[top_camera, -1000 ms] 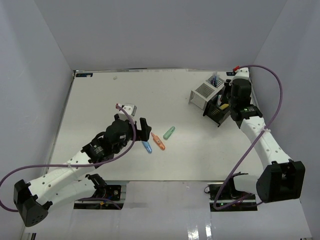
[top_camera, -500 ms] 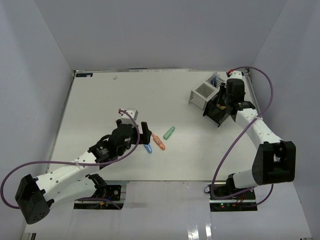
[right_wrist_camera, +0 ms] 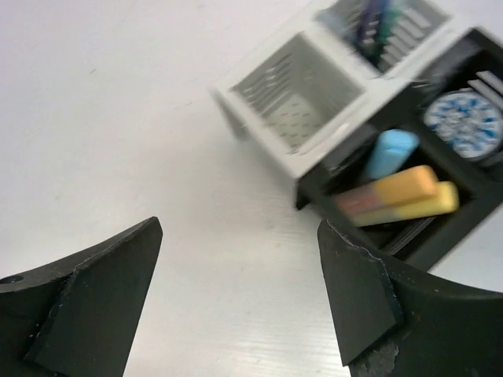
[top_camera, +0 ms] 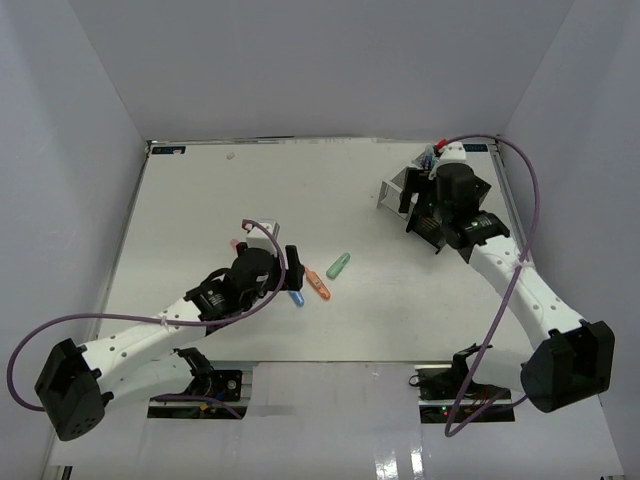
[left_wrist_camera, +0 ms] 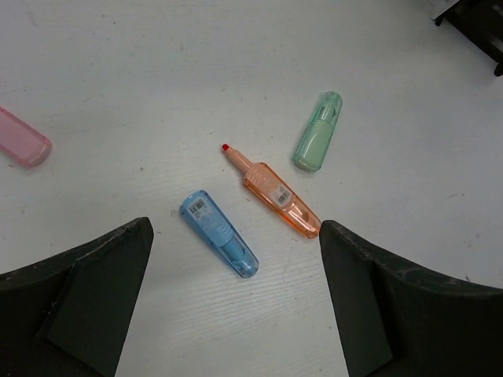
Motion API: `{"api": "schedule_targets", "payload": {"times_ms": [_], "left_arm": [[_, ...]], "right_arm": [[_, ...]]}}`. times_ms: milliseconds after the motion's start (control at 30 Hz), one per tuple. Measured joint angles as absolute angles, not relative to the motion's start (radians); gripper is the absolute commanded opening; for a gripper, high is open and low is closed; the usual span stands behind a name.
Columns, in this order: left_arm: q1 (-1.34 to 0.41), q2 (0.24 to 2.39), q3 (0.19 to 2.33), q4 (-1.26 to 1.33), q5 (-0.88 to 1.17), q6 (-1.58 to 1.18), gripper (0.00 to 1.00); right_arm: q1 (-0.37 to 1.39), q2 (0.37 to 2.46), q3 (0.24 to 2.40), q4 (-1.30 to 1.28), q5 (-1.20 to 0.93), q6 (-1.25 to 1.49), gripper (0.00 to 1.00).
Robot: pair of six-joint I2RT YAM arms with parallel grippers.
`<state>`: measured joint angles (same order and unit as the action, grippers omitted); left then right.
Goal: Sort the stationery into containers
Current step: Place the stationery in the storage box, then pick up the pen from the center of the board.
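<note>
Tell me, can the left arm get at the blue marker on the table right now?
Probably yes. The left gripper hangs open right above the blue marker, with nothing on top of it; the orange marker lies beside it, not touching.

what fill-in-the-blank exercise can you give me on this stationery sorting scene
On the table, the marker between the blue marker and the green marker is ____.
The pens stand in the white box; the tape roll lies in the ____ one.
The left claw, gripping nothing, is ____.
Missing words: orange, black, open.
</note>
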<state>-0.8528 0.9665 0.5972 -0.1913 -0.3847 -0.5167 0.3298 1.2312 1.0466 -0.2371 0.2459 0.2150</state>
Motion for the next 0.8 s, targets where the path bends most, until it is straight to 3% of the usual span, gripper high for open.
{"api": "schedule_targets", "payload": {"times_ms": [200,467,800], "left_arm": [[-0.853,0.973,0.598,-0.253,-0.384,-0.557,0.98],[-0.853,0.916,0.67,-0.415,-0.376,-0.596,0.98],[-0.853,0.78,0.703,-0.551,-0.366,-0.604,0.98]], "right_arm": [[0.523,1.233,0.955,-0.228,0.239,0.282,0.88],[0.705,1.476,0.931,-0.22,0.284,0.411,0.88],[0.786,1.782,1.11,-0.249,0.395,0.548,0.79]]}}
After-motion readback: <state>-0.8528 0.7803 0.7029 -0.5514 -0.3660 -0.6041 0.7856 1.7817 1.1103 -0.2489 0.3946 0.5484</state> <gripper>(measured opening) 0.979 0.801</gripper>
